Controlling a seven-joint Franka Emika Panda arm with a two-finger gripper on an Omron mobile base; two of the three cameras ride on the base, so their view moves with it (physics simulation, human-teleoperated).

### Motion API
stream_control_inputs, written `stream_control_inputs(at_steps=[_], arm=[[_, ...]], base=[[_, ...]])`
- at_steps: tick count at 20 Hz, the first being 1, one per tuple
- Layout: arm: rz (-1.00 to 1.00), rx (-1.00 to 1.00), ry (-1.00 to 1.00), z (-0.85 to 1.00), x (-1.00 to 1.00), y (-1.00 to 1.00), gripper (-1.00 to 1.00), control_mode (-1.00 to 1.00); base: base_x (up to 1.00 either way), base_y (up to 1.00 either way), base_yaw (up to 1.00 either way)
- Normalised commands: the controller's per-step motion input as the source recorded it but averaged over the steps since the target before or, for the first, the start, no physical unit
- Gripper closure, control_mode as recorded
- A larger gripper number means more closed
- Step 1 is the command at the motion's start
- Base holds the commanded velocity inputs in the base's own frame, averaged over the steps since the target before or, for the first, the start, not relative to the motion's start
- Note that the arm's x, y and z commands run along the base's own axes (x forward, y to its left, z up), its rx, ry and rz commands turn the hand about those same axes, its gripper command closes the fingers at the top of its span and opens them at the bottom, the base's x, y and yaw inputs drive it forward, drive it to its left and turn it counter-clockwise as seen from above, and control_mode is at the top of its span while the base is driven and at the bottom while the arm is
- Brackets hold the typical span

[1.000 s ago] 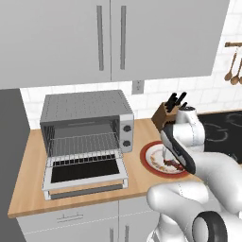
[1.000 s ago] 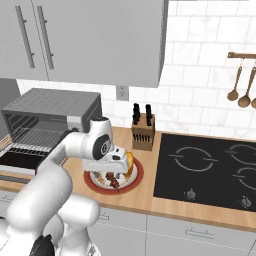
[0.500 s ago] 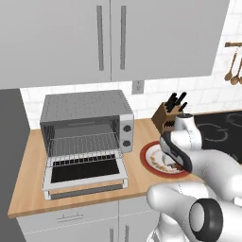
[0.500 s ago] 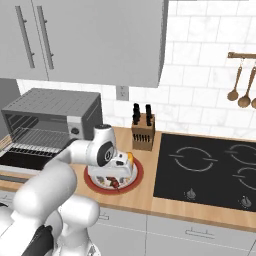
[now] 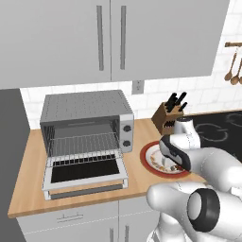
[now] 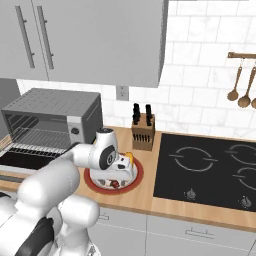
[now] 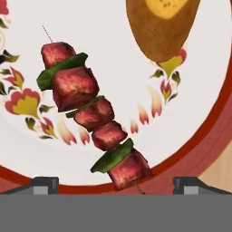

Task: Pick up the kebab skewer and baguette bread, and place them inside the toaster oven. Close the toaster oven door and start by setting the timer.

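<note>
- The toaster oven (image 5: 85,124) is seen toward the left end of the bench (image 5: 28,189), its door (image 5: 85,176) dropped open toward the front edge and the wire rack bare.
- The plate (image 5: 150,163) is set right of the oven, near the bench's front edge, with the knife block (image 5: 168,116) behind it.
- The skewer (image 7: 93,122) is laid on the plate, its long axis running from upper left to lower right in the hand view; its lower end is found between the two finger tips (image 7: 43,183).
- The jaws are held apart, nothing clamped, straddling the skewer's end; a short descent is judged to be all that remains.
- The bread (image 7: 161,25) is laid on the plate beyond the skewer, apart from it.
</note>
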Motion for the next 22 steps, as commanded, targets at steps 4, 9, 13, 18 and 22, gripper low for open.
stream_control_inputs(at_steps=[4,9,13,18,22], arm=[[0.04,0.00,0.00,-0.14,0.18,0.00,-1.00,-1.00],[0.09,-0.01,0.00,-0.08,0.29,0.00,-1.00,-1.00],[0.07,0.00,0.00,-0.11,0.01,0.00,-1.00,-1.00],[0.02,0.00,0.00,-0.02,0.00,0.00,1.00,-1.00],[0.00,0.00,0.00,0.00,0.00,0.00,1.00,-1.00]], base=[[0.00,0.00,0.00],[0.00,0.00,0.00],[0.00,0.00,0.00],[0.00,0.00,0.00],[0.00,0.00,0.00]])
